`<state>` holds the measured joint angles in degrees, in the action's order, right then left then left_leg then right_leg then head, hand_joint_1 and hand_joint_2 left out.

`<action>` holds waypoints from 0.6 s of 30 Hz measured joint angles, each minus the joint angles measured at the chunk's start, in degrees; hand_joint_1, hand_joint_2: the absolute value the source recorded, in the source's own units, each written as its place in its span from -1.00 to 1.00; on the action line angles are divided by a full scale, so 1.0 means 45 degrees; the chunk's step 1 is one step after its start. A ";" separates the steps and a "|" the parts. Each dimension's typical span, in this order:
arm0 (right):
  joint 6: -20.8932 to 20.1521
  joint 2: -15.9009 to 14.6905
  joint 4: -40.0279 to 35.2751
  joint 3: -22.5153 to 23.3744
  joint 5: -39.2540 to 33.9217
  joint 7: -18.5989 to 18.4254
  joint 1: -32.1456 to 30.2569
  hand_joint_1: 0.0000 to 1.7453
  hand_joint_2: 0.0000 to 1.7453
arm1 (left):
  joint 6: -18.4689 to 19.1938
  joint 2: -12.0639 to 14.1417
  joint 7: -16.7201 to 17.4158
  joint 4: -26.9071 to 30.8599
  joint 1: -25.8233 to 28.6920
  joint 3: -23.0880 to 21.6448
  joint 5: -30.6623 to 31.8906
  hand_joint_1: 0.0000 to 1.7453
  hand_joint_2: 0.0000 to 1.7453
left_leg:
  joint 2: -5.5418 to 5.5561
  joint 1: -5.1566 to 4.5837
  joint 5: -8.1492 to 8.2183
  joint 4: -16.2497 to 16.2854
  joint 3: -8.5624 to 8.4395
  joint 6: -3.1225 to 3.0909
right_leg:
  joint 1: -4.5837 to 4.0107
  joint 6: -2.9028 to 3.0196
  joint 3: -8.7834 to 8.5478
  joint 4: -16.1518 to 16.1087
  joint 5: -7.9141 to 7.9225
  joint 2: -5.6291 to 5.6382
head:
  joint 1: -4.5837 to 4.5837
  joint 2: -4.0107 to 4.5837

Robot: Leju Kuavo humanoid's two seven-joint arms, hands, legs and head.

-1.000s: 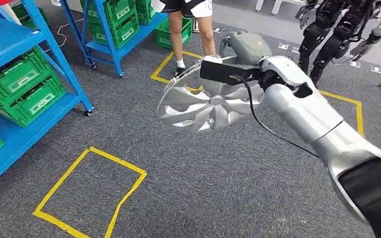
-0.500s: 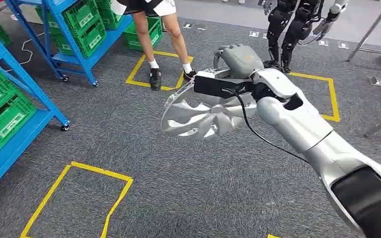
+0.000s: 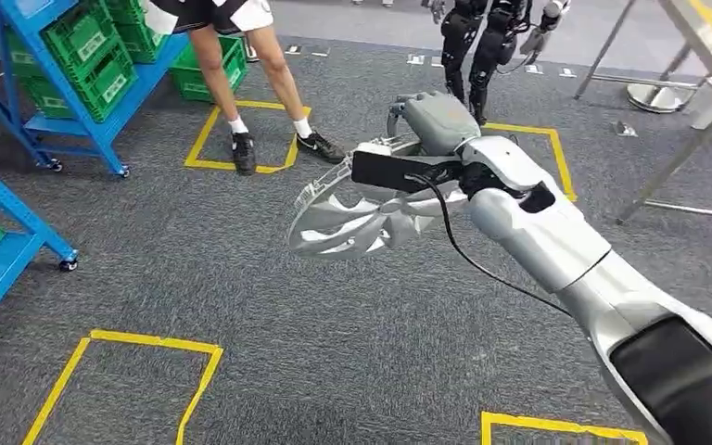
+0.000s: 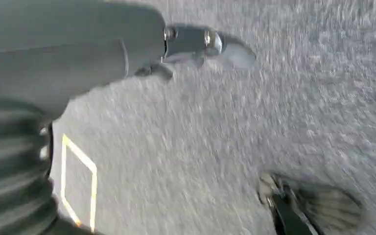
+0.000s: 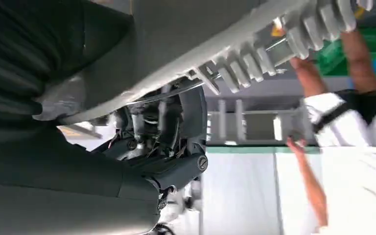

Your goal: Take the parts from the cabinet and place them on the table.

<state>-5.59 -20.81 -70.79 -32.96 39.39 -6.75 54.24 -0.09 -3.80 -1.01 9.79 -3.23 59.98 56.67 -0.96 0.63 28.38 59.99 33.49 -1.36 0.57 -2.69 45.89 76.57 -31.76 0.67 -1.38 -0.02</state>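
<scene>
Silver wheel cover (image 3: 357, 222) clamped in our right robot hand (image 3: 431, 120); left robot hand's state unclear. View has swung from blue shelving (image 3: 5, 236) toward the tabletop (image 3: 705, 28): carrying underway

Silver wheel cover (image 3: 362, 218) partly behind the right robot hand (image 3: 431, 125), person (image 3: 241, 56) cut off above the thighs — left wrist view blurred

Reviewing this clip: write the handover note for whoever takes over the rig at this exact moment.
Right hand: grips the silver wheel cover at its rim, carried in the air above the grey carpet.
Left hand: hangs over the carpet; the blur hides how its fingers lie.
Done: the part is out of the cabinet.
Left: reach the table at upper right and set the cover down. A person stands near the blue racks.
</scene>
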 joint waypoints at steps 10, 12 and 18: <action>-0.0224 0.0632 0.0369 -0.0491 -0.0675 0.0092 0.1993 1.00 1.00 | -0.0219 0.0039 -0.1049 0.0024 -0.0235 0.0321 -0.0952 -1.00 1.00 | -0.1223 -0.0207 0.0189 0.0010 -0.0100 0.0431 | -0.0143 0.0580 -0.2096 -0.3927 0.1587 -0.0454 | 0.0000 0.0000; -0.0253 0.0802 0.0389 -0.0539 -0.0675 -0.0010 0.2250 1.00 1.00 | -0.0272 -0.0019 -0.0966 0.0019 -0.0243 0.0369 -0.0956 -1.00 1.00 | -0.0282 -0.0099 0.0742 0.0774 0.0195 0.0549 | -0.0054 0.0685 -0.2161 -0.4002 0.1631 -0.0309 | 0.0024 0.0000; -0.0622 0.0996 0.0485 -0.0816 -0.0791 -0.0316 0.2734 1.00 1.00 | -0.0306 -0.0170 -0.0602 0.0005 -0.0200 0.0384 -0.0830 -1.00 1.00 | 0.0196 -0.0003 0.0890 0.2743 0.1325 0.0669 | -0.0024 0.0706 -0.2153 -0.3937 0.1616 0.0478 | 0.0039 0.0000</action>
<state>-8.39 -16.33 -68.61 -36.63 35.83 -8.18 66.54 -1.46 -4.57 -3.72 9.81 -4.13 61.70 52.94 -0.08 0.61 32.38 72.34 39.45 1.65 0.47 0.49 36.20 58.86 -24.49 2.82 -1.20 -0.02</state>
